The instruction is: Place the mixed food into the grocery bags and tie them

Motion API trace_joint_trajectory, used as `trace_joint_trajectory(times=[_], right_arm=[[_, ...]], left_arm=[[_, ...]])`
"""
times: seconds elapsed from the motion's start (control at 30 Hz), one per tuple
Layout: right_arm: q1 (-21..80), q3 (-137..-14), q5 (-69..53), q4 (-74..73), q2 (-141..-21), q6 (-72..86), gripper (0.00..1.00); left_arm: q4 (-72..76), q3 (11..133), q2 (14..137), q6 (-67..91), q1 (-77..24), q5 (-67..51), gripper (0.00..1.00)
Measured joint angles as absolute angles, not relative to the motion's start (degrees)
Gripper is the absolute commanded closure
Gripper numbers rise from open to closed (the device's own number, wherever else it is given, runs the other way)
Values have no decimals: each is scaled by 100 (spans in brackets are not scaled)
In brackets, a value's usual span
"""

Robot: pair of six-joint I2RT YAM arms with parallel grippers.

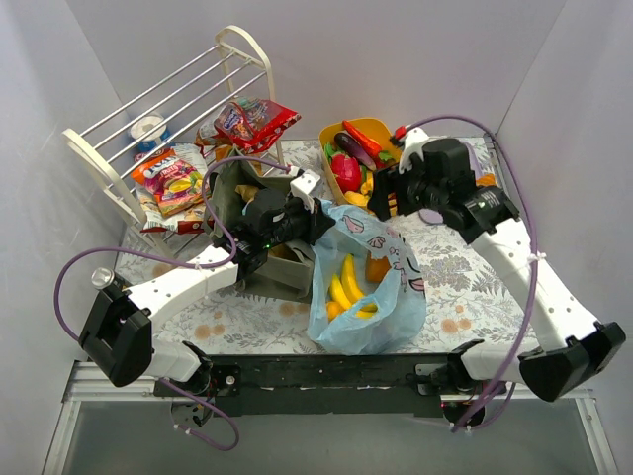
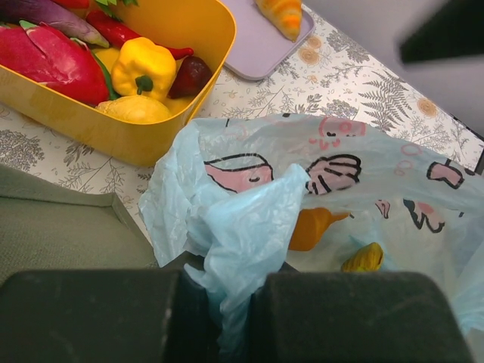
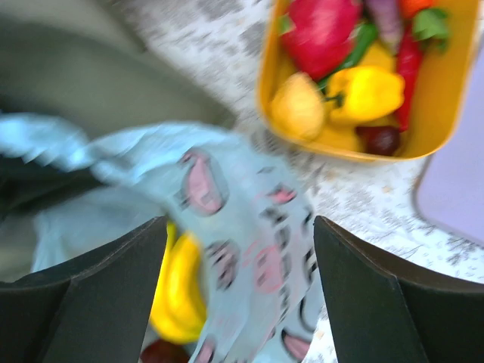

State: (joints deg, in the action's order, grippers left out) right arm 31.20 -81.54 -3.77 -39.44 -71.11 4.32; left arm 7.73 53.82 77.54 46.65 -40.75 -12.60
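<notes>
Plastic of the light-blue bag (image 2: 249, 227) is pinched tight in my left gripper (image 2: 240, 302), its rim held up off the table (image 1: 475, 287). My right gripper (image 3: 240, 295) hangs wide open and empty above the bag. The yellow tub (image 3: 266, 83) of toy food (image 3: 363, 91) lies just beyond it, nearer this arm.

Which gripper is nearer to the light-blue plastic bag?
Left. The left gripper has its fingers shut on the bunched rim of the light-blue plastic bag. The right gripper hovers open above the bag's far side, near the yellow tub, gripping nothing.
</notes>
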Motion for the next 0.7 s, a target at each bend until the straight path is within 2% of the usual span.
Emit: trace_joint_trajectory(times=[0.1,0.17,0.2,0.3,0.53,0.7], right_arm=[[2539,-8125,-497,-3411,-7513,368,18],[2311,-8265,-578,-3146,-8036,287,13],[2246,-8425,-628,-3002,-8409,255,8],[2169,-8982,-766,-2714,-9531,180,4],[2043,-10750,-1028,-2346,-11867,508,3],[1997,-11611,-1197,-2112,-12892,1063,3]], left_arm=[[773,5382,7758,4663,-4075,-1262,100],[773,5382,7760,4663,-4075,-1262,100],[775,5382,7765,4663,-4075,-1264,100],[775,5382,7800,4665,-4075,-1264,100],[775,5384,7835,4665,-4097,-1264,100],[775,5382,7835,4663,-4101,-1264,100]])
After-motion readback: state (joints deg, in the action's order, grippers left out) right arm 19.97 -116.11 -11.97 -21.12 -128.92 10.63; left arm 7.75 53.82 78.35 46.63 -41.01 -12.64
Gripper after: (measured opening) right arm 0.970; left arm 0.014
